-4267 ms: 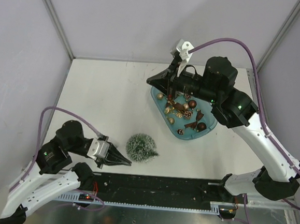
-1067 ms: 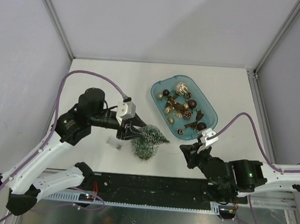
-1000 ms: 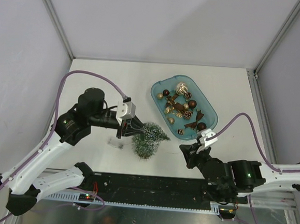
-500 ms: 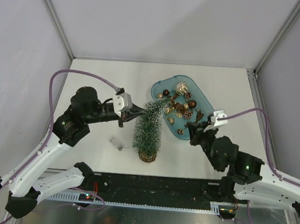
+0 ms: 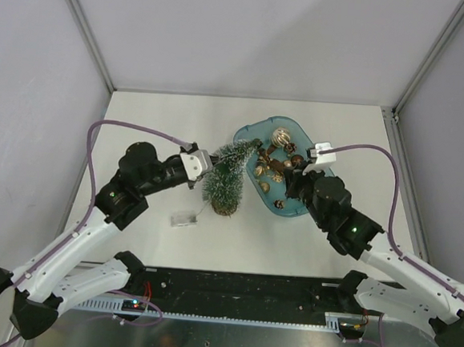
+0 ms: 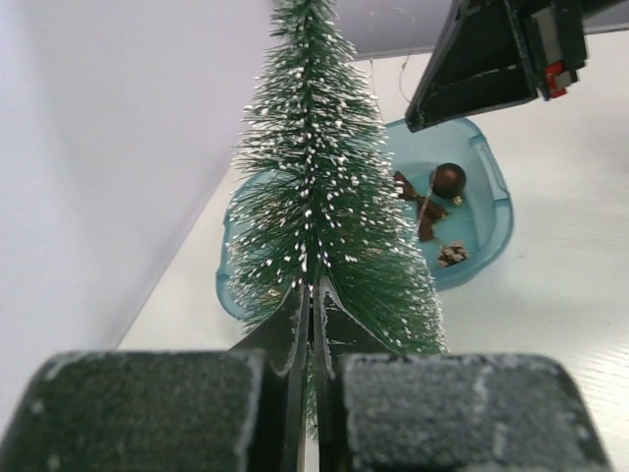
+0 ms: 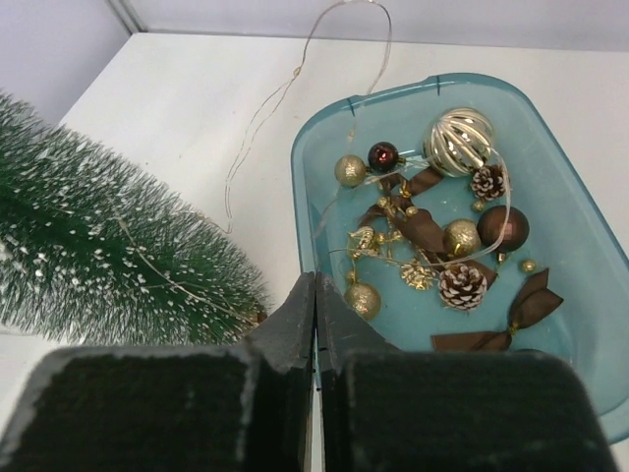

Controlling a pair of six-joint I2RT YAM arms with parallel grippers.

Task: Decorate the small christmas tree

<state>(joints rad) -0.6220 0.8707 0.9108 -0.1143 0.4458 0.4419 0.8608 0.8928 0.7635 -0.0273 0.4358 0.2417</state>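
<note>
Left claw (image 6: 312, 295) is clenched on the side bristles of the small christmas tree (image 5: 225, 181), coming in from its 9 o'clock. The tree stands on its base mid-bench (image 5: 165, 108), and I read this as steadying it before anything gets hung. Right claw (image 7: 314, 285) is clenched on the thin wire over the near rim of the teal tray (image 7: 300, 187) at the tree's 2 o'clock; next it must keep hold of the wire and lead it around the tree. No readable labels or writing.

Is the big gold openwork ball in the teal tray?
Yes, the gold openwork ball lies inside the teal tray, beside a pinecone.
</note>
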